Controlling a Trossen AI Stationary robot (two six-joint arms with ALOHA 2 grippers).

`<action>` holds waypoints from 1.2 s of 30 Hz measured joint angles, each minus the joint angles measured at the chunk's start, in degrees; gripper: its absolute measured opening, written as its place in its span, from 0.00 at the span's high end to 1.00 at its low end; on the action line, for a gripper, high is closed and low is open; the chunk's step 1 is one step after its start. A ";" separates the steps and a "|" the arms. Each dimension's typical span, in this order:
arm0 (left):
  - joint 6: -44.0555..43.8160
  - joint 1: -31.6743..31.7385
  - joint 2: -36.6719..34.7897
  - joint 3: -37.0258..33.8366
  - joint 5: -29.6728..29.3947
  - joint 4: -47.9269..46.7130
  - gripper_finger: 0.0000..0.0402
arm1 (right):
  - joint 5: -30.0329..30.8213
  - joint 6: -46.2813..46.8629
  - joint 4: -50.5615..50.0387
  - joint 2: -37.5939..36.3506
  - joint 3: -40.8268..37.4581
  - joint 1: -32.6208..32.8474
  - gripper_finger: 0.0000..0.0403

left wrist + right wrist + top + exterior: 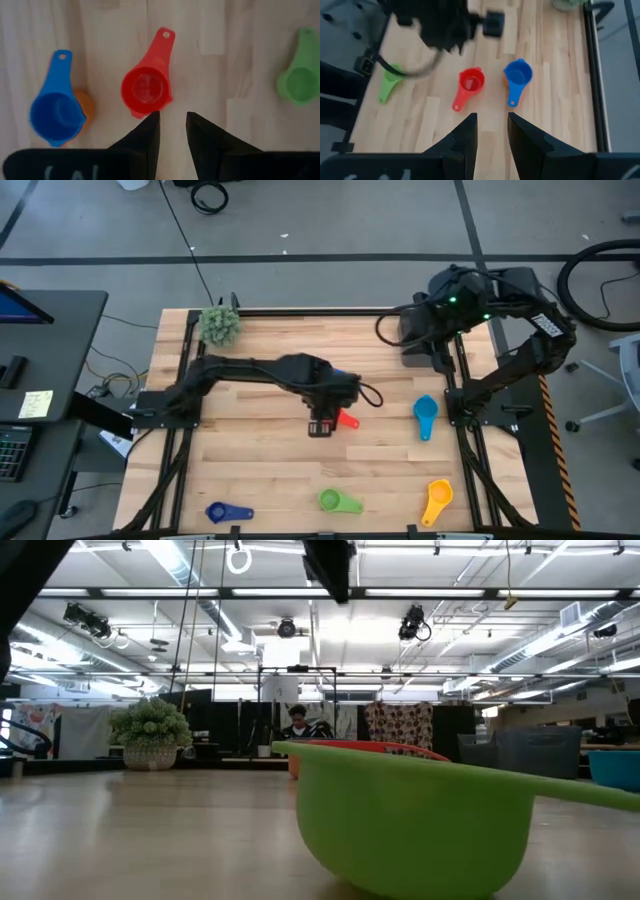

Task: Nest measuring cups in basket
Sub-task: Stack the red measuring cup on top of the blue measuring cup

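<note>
Table (270, 470) carries scattered cups. Left arm reaches to mid-table — left gripper (172, 131) hangs over the red cup (146, 91), fingers slightly parted, holding nothing. Right gripper (491, 131) waits at the far-right corner — parted, empty.

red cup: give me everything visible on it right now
The red measuring cup looks like smooth plastic: a round bowl, empty, mouth up, and a short flat handle with a small hole at its tip. It lies flat on the wooden table, near the middle. The left gripper hovers right over it, fingers apart and nothing between them, and covers most of it in the high view. A blue cup lies nearby, apart from it. No contact with the fingers is visible.
</note>
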 joint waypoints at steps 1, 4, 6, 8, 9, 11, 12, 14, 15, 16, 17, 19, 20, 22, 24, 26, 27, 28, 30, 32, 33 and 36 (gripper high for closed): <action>-0.19 0.00 1.20 0.00 0.02 0.32 0.75 | -0.66 -0.38 0.00 -0.54 0.00 0.00 0.72; -0.87 -0.02 4.50 0.00 0.06 2.04 0.75 | -1.51 -0.98 -0.02 -2.51 0.01 0.00 0.72; -0.97 0.00 6.40 0.00 0.04 3.63 0.75 | -1.70 -0.98 -0.02 -4.05 0.02 0.00 0.72; -0.91 0.00 8.00 0.00 0.02 3.36 0.75 | -1.70 -0.98 0.00 -5.48 0.02 0.00 0.72; -0.96 0.00 8.85 0.00 0.02 3.38 0.75 | -1.69 -0.98 0.04 -6.10 0.02 0.00 0.72; -1.00 0.00 10.15 0.00 0.04 3.63 0.75 | -1.72 -0.96 0.17 -7.16 0.04 0.00 0.72; -0.90 0.00 10.79 0.00 0.03 3.73 0.75 | -1.71 -0.75 0.28 -7.60 0.06 0.00 0.72; -0.85 0.04 11.71 0.00 0.02 4.57 0.75 | -1.70 -0.43 0.33 -8.19 0.07 0.00 0.72; -0.72 0.06 12.11 0.00 0.02 4.52 0.75 | -1.70 -0.38 0.33 -8.38 0.07 0.00 0.72; 0.02 0.09 12.51 0.00 0.02 4.68 0.75 | -1.70 -0.37 0.33 -8.56 0.07 0.00 0.72; 0.90 0.09 12.92 0.00 -0.01 5.02 0.75 | -1.70 -0.35 0.33 -8.68 0.07 0.00 0.72; 1.67 0.07 13.16 0.00 -0.18 4.92 0.75 | -1.70 -0.35 0.31 -8.77 0.07 0.00 0.72; 1.59 0.07 13.16 0.00 -0.20 5.11 0.75 | -1.70 -0.35 0.31 -8.79 0.07 0.00 0.72; 1.39 0.08 13.05 0.02 -0.43 5.75 0.75 | -1.68 -0.33 0.31 -8.73 0.07 0.00 0.72; 0.31 0.17 13.05 0.02 -1.09 5.35 0.75 | -1.68 -0.33 0.31 -8.70 0.07 0.00 0.72; -1.63 0.44 13.05 0.02 -0.84 4.96 0.75 | -1.68 -0.33 0.28 -8.70 0.07 0.00 0.72; -2.12 0.56 13.05 0.02 0.14 4.44 0.76 | -1.68 -0.33 0.28 -8.70 0.07 0.00 0.72; -2.67 0.63 13.05 0.02 1.16 4.34 0.76 | -1.67 -0.32 0.28 -8.70 0.07 0.00 0.72; -2.89 0.66 13.05 0.01 1.89 4.84 0.77 | -1.65 -0.30 0.24 -8.70 0.07 0.00 0.72; -2.90 0.61 13.05 0.02 2.06 5.51 0.78 | -1.65 -0.30 0.16 -8.73 0.07 0.00 0.72; -3.09 0.63 13.05 0.00 2.07 5.54 0.78 | -1.64 -0.30 0.15 -8.71 0.07 0.00 0.72; -3.93 0.57 13.07 0.00 2.58 5.44 0.79 | -1.63 -0.30 0.15 -8.70 0.07 0.00 0.72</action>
